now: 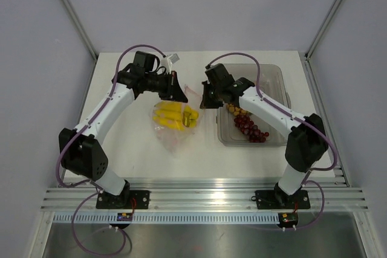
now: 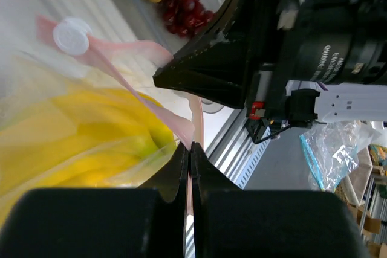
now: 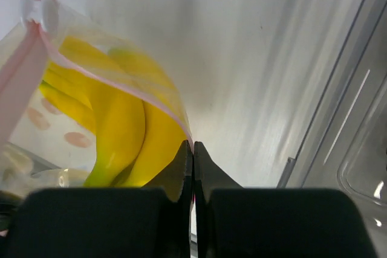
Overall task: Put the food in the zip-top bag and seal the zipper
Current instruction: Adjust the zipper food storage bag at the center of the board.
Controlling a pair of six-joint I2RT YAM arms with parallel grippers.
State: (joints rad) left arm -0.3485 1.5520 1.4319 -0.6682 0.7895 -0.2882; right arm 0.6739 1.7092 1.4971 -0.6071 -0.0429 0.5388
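**Both grippers pinch the bag's zipper, bananas inside**

The only writing is a line of white print on the black barrel of the right arm, seen from the left wrist camera; it is too small and blurred to read. The zip-top bag (image 1: 175, 134) carries pink-red dots and no words.

The left gripper (image 2: 190, 149) has its fingers pressed together on the zipper (image 2: 130, 83), the pink strip running straight into the slit between them. The right gripper (image 3: 193, 146) is likewise closed on the opposite lip of the bag's open mouth. In the top view the two grippers face each other, close but apart, with the bag's mouth stretched between them. The rest of the bag lies on the table (image 1: 133, 149), on the base side of both grippers.

The bananas (image 1: 170, 115) are inside the bag, just under the left gripper and beside the right one, with a greenish end toward the right gripper. A white round slider (image 2: 71, 34) sits on the zipper, away from the left fingertips.

Behind the right gripper, on its outer side, stands a clear tray (image 1: 275, 77). In it are the small tan-orange fruits (image 1: 236, 110), just by the right wrist, and the dark red grapes (image 1: 251, 128) beyond them, partly under the right forearm.
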